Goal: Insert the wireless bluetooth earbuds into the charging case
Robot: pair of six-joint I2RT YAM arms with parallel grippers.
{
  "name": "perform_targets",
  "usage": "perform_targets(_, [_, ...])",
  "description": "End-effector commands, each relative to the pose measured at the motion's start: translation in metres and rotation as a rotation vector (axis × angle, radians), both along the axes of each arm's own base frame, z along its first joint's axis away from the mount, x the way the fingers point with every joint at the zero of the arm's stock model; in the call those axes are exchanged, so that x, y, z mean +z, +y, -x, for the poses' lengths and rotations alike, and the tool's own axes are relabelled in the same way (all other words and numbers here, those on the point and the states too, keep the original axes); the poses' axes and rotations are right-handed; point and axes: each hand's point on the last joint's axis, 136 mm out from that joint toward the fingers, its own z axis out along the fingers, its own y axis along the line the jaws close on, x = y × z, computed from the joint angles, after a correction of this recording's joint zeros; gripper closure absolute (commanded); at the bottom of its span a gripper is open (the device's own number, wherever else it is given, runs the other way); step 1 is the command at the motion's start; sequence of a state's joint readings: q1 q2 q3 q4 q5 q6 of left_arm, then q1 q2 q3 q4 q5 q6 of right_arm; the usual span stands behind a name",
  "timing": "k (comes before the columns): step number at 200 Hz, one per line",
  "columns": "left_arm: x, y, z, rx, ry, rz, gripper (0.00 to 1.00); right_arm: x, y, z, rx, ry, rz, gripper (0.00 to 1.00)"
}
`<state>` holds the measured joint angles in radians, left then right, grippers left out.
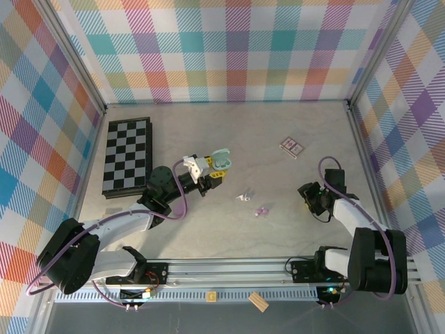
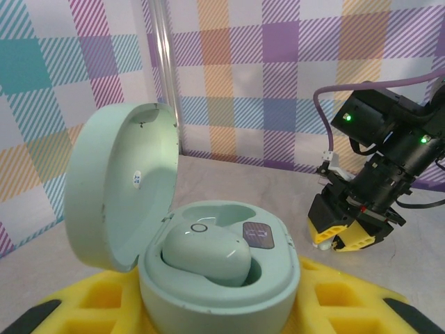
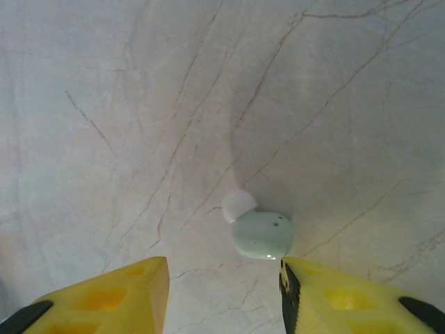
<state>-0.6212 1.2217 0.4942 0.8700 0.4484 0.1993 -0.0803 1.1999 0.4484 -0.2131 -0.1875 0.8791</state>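
Well right of the charging case (image 2: 222,285), the right gripper (image 3: 222,282) hung open and empty over a mint earbud (image 3: 259,234) lying on the table (image 3: 139,104). The pickup seemed in hand and called for lowering and closing. The left gripper (image 1: 214,172) clamped the open case, which held a seated earbud (image 2: 207,256) with apparently one socket free.

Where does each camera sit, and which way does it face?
Top: above and behind the arms, looking down on the table; both arms show, the left gripper holding the open case.
Left wrist: looks across the table; its fingers cradle the case, the right gripper beyond.
Right wrist: looks down at a mint earbud; its fingertips below.
Shared: the case, top and left wrist.
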Motion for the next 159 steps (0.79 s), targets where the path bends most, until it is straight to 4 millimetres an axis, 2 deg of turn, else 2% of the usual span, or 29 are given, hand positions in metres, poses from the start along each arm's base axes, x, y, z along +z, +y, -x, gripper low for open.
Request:
perform_targets(1, [0.020, -0.005, 0.008, -0.036, -0.054, 0.034, 0.63, -0.003, -0.008, -0.006, -0.009, -0.010, 0.034, 0.55])
perform_targets(53, [0.018, -0.005, 0.008, -0.038, -0.051, 0.024, 0.63, -0.007, -0.019, -0.014, -0.027, -0.006, 0.063, 0.64])
perform_targets(116, [0.017, -0.005, 0.008, -0.036, -0.050, 0.010, 0.63, -0.006, -0.029, -0.018, -0.033, -0.008, 0.098, 0.68])
perform_targets(159, [0.017, -0.004, 0.009, -0.033, -0.052, 0.009, 0.63, -0.006, -0.033, -0.020, -0.021, -0.002, 0.119, 0.75])
